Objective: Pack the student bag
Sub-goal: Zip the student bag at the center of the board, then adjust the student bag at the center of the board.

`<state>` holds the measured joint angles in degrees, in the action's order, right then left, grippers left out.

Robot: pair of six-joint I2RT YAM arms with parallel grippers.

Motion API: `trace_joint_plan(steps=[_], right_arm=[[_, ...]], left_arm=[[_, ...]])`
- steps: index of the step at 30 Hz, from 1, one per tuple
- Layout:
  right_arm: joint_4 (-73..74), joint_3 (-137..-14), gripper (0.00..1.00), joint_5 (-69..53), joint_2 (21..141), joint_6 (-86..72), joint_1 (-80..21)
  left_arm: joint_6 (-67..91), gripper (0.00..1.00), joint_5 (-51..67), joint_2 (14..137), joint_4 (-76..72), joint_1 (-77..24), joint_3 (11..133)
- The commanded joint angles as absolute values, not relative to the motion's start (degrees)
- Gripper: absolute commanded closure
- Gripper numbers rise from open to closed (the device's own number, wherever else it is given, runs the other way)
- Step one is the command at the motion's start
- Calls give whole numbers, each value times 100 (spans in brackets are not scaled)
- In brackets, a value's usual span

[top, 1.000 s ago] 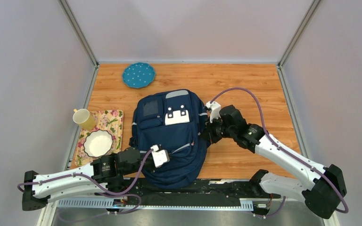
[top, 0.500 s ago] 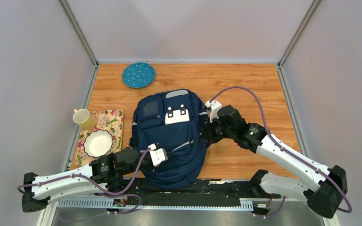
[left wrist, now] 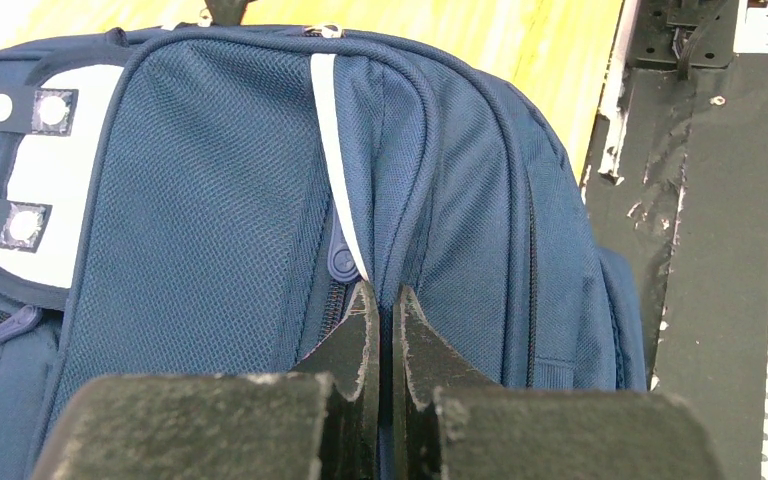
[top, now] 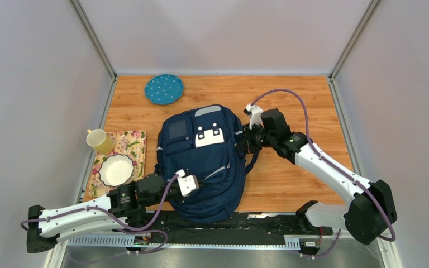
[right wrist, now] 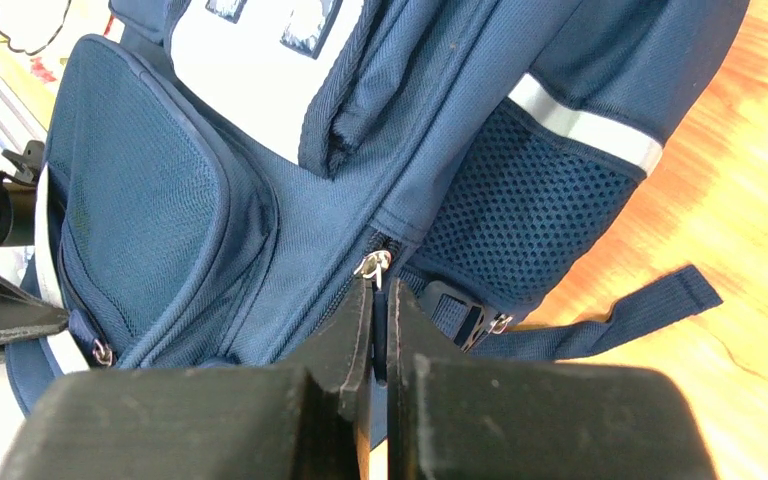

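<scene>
From above, the wooden table (top: 313, 100) fills the floor of a booth with plain pale walls (top: 229, 33) and metal posts in the back corners. The student bag (top: 201, 162) lies flat at the middle of the table, front pockets up, its bottom end at the near edge. A blue dotted plate (top: 164, 89) sits behind it. A floral tray (top: 136, 140) with a white bowl (top: 115, 170) lies to the left, with a yellow mug (top: 99, 139) at its corner. The left gripper (top: 196, 182) rests on the bag's lower front and the right gripper (top: 246, 144) meets its right side.

At the left wrist, the jaws are closed to a slit, pinching a ridge of navy fabric beside a light-grey stripe (left wrist: 328, 120). A black base plate (left wrist: 720, 200) borders the table.

At the right wrist, the jaws are pressed together on a metal zip pull (right wrist: 372, 265) beside a mesh side pocket (right wrist: 520, 210). A loose strap (right wrist: 640, 310) trails onto the wood.
</scene>
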<state>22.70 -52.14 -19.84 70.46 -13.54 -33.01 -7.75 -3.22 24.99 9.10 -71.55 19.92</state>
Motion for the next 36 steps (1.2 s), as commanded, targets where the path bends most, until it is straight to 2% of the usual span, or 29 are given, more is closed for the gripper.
trace_joint_plan(steps=[1, 6, 9, 12, 13, 14, 15, 16, 18, 22, 27, 31, 33, 36], right_arm=[[1371, -5484, 100, -1186, 7215, -1090, -3006], [1468, -5608, 100, -1406, 7471, -1090, -2953], [1529, -5380, 92, -1398, 7234, -1203, -2962], [1861, -5230, 60, -1047, 6804, -1623, -2936], [1985, -5212, 32, -733, 6681, -1791, -2909], [2117, -5134, 24, -686, 6410, -1967, -2840], [2275, -5089, 16, -720, 6268, -2108, -2795], [2320, -5011, 15, -738, 6110, -2431, -2751], [2260, -4747, 14, -852, 5662, -2706, -2698], [1759, -4351, 10, -1879, 5405, -3644, -2707], [1082, -4165, 9, -2197, 6009, -4166, -2909], [730, -4367, 9, -2469, 6756, -4236, -3058], [485, -4447, 9, -2732, 6969, -4297, -3094], [501, -4544, 8, -2488, 7172, -4386, -3155]], left_arm=[[-580, 100, 237, 2549, 975, -7207, 2109], [-571, 100, 194, 2558, 1028, -7207, 2092], [-597, 100, 44, 2558, 984, -7207, 2101], [-537, 100, -306, 2610, 914, -7207, 2118], [-458, 99, -447, 2628, 871, -7216, 2144], [-309, 84, -709, 2645, 853, -7216, 2162], [-212, 76, -860, 2724, 861, -7216, 2267], [-124, 70, -1096, 2768, 887, -7207, 2337], [-26, 40, -1317, 2926, 984, -7207, 2582], [430, 23, -1932, 3313, 1493, -7207, 3136], [896, 23, -2530, 3735, 2239, -7198, 3822], [1142, 23, -3208, 3657, 2409, -7102, 3911], [1151, 23, -2920, 3464, 2277, -6961, 3876], [1326, 23, -2418, 3349, 2424, -6926, 3963]])
